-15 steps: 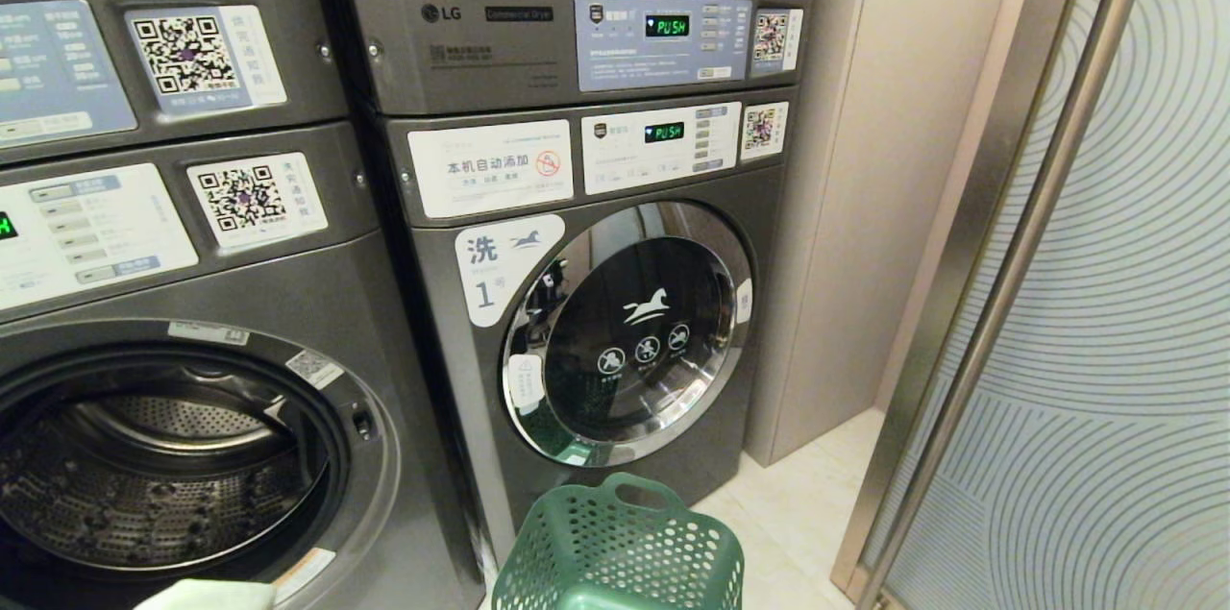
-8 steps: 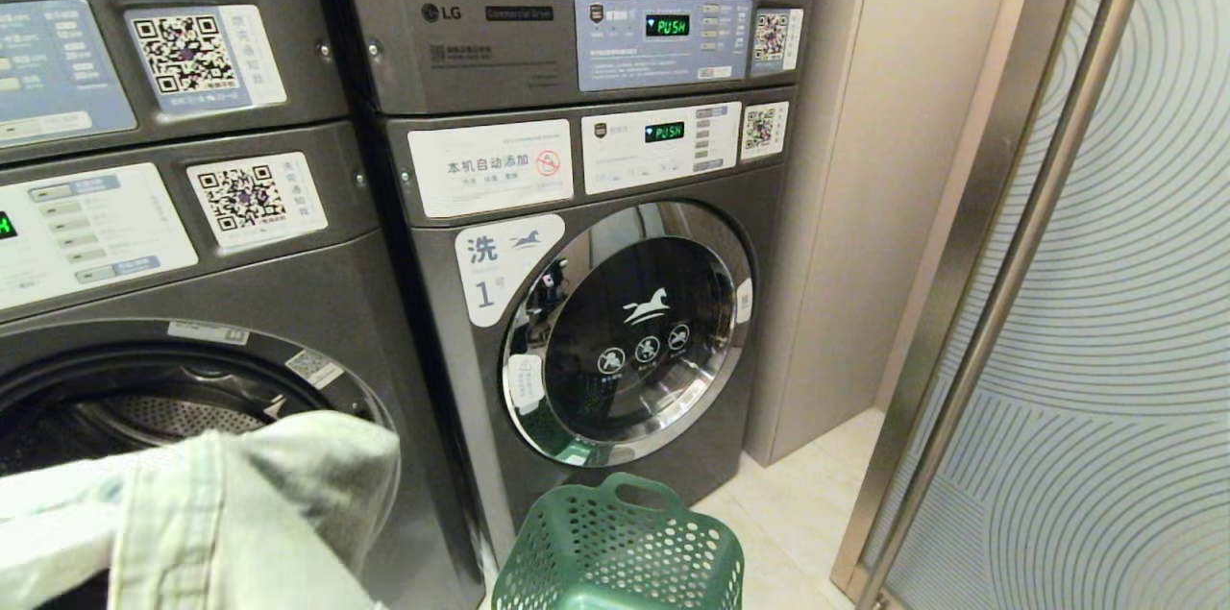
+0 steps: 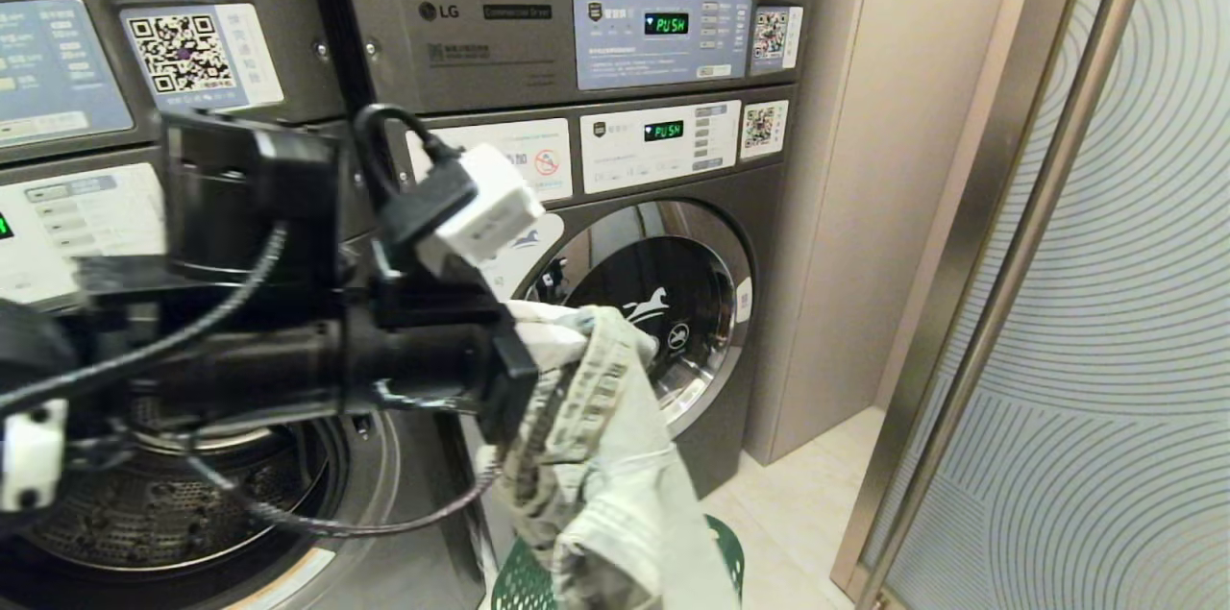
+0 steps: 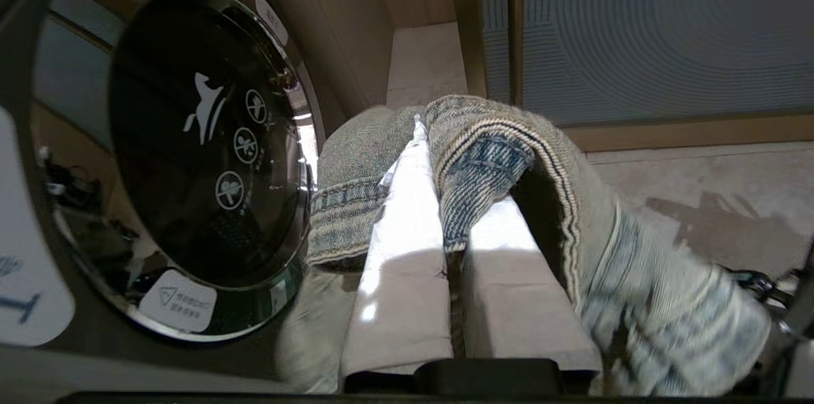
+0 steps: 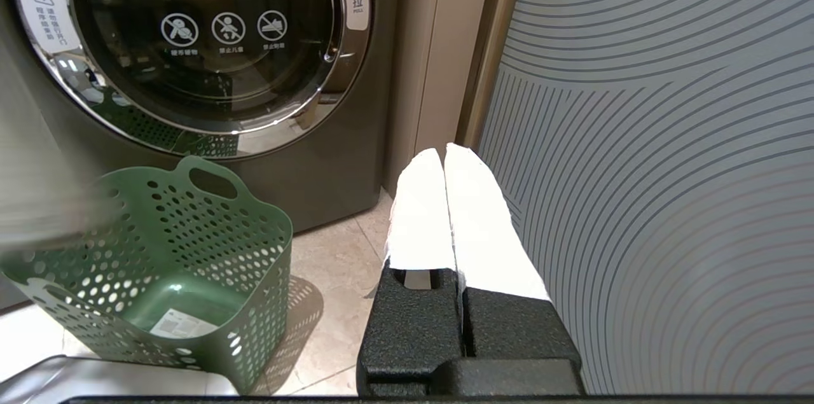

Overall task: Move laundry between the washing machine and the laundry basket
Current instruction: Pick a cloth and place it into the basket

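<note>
Left gripper (image 4: pixel 439 149) clamped on faded light-blue denim garment (image 3: pixel 596 456), held before closed round washer door (image 3: pixel 663 322), hanging over green perforated plastic laundry basket (image 5: pixel 191 251). Right gripper (image 5: pixel 445 156) parked, jaws together, empty.

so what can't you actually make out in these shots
- Basket, head view: mostly hidden behind the hanging jeans; only rim slivers show.
- Jeans, right wrist view: just a blur at the frame edge.
- Open washer drum, head view: the left arm covers much of it, so any remaining laundry can't be told.
- Left gripper, left wrist view: tips buried in denim.
- Basket sticker: print too small.
</note>
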